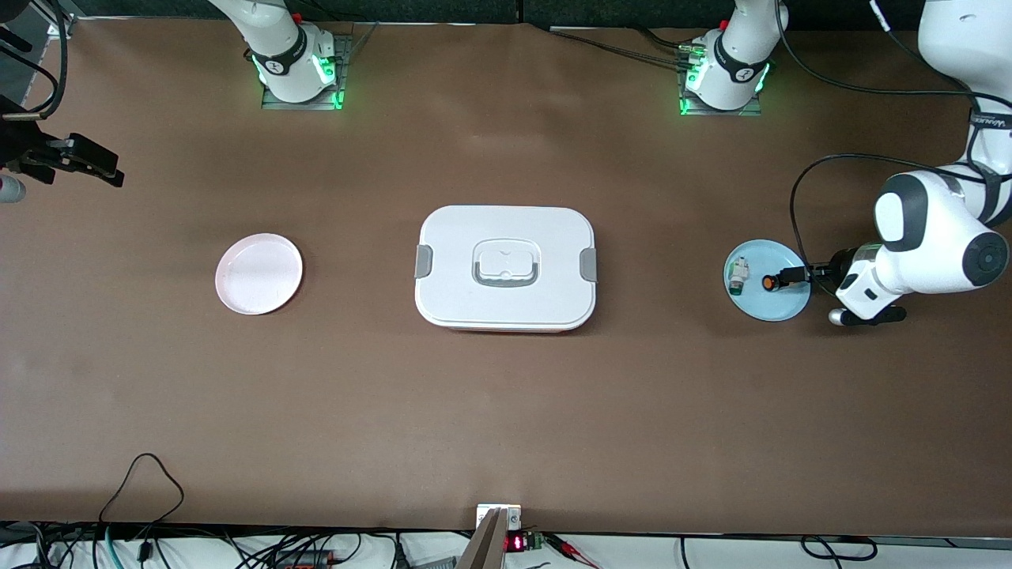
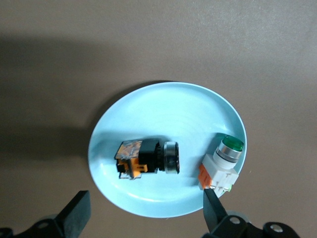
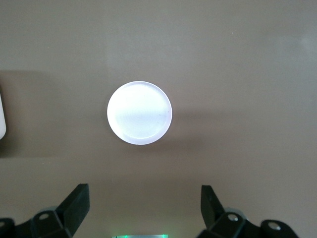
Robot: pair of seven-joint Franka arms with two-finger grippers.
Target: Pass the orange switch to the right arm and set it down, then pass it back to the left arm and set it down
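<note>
The orange switch lies on its side on a light blue plate toward the left arm's end of the table. My left gripper hangs open over the plate's rim, above the switch and apart from it, with nothing between its fingers. The white box with grey latches sits mid-table; only its edge shows in the right wrist view. My right gripper waits open and empty, high over the right arm's end of the table.
A small white-and-green part shares the blue plate, beside the switch. An empty pink plate lies toward the right arm's end. Cables trail along the table edge nearest the front camera.
</note>
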